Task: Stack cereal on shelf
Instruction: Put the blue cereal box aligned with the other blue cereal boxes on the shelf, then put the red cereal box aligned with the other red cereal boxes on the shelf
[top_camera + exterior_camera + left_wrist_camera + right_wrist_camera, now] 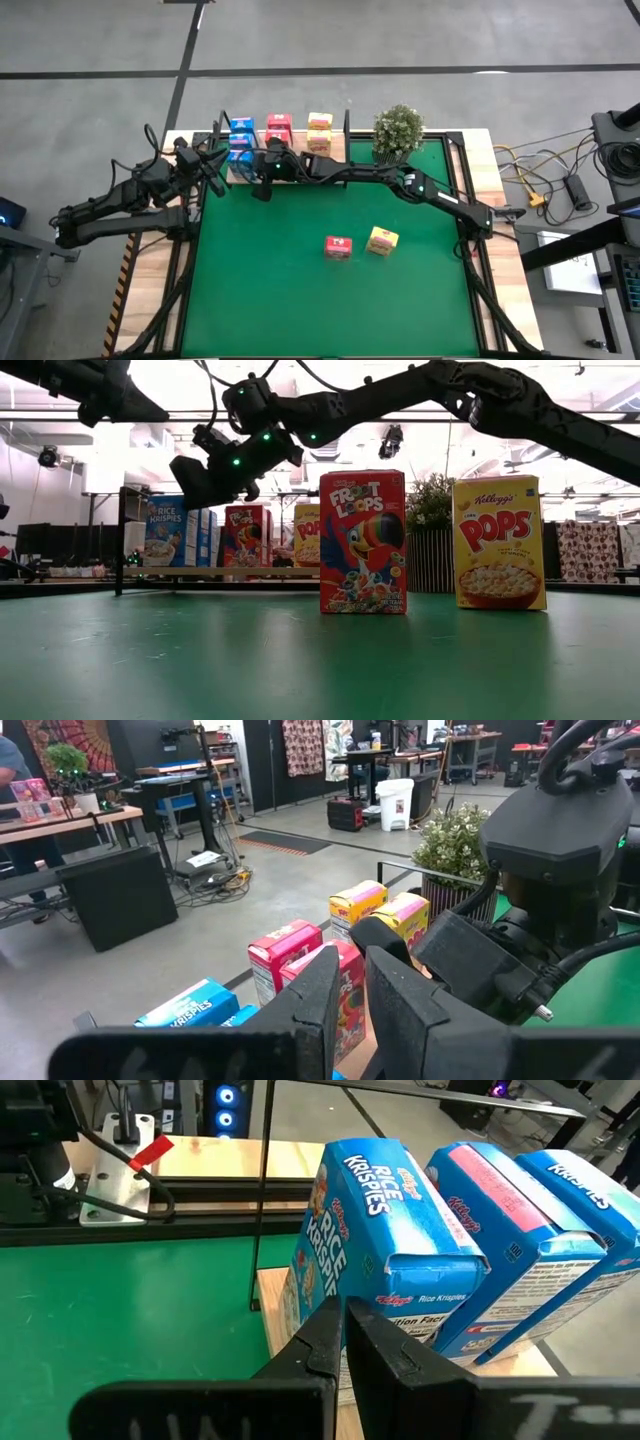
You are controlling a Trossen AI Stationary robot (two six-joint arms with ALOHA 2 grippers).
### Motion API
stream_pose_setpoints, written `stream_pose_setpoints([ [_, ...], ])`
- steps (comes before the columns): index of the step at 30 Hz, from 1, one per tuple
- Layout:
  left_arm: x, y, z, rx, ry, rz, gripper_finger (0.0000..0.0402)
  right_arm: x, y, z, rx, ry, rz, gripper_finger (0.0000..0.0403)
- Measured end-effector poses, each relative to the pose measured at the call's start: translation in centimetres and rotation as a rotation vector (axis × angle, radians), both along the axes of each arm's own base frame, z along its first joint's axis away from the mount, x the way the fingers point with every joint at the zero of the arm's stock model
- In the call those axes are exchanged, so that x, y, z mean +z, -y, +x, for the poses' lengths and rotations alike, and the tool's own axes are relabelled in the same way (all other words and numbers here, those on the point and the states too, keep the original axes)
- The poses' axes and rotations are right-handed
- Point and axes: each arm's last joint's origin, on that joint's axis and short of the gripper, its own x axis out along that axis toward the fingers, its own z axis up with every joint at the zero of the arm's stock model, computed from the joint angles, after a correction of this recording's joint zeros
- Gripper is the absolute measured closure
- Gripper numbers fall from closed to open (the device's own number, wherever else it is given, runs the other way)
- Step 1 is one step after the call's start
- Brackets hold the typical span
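The shelf (285, 165), a light wooden plank with black end frames, stands along the table's far edge. On it stand blue (241, 135), pink-red (279, 130) and yellow (320, 131) cereal boxes. On the green mat stand a pink-red Froot Loops box (363, 542) and a yellow Corn Pops box (498, 542), each on its base. My right gripper (343, 1320) is shut; its arm reaches across the table, and the tips stand low before the nearest blue box (370, 1220). My left gripper (350, 970) is raised by the shelf's left end, shut and holding nothing. My right gripper has its shut fingertips (325, 1325) low before the near end face (420, 1295) of the nearest blue box, coming almost level from the table's right side. I cannot tell whether they touch it. The box stands on the shelf plank (278, 1305).
A potted green plant (398, 130) stands at the shelf's right end. My right arm (420, 187) spans the far half of the mat. The two loose boxes (338, 247) (382, 241) stand mid-mat. Cables and gear lie beyond the table's right edge (545, 195).
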Motion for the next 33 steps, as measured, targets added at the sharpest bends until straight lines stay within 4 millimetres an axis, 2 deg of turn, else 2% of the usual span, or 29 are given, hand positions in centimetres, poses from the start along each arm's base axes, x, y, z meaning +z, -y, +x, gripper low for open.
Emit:
stream_pose_setpoints([
  [33,0.0,0.01,0.01,-0.006,0.0,-0.001,0.0365,-0.59,-0.33,-0.21,-0.013,-0.048,0.05,0.0394],
])
